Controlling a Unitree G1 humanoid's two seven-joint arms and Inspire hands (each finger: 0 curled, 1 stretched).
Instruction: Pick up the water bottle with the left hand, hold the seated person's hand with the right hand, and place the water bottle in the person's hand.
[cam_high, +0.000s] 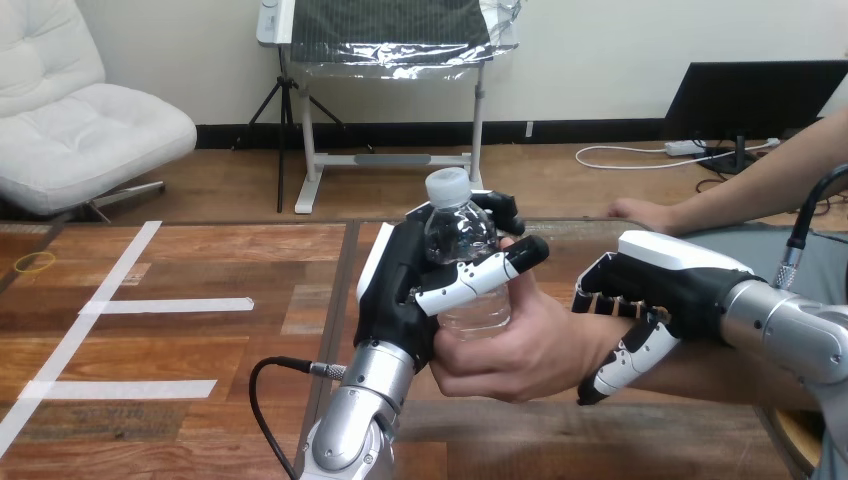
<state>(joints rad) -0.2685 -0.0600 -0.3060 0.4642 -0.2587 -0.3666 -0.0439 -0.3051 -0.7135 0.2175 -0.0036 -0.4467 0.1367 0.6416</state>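
My left hand (398, 292) holds a clear water bottle (462, 238) with a white cap upright above the table's middle, fingers behind it and thumb curled across its front. The person's hand (520, 352) reaches in from the right and cups the bottle's lower part from below, touching my left palm. Just right of that, my right hand (655, 283) sits on the person's wrist, with its fingers curled over the top and its thumb across the near side.
The person's other hand (640, 212) rests on the far right edge of the wooden table (200, 350). White tape strips (165, 305) mark the table's left half, and a yellow band (38, 262) lies at the far left.
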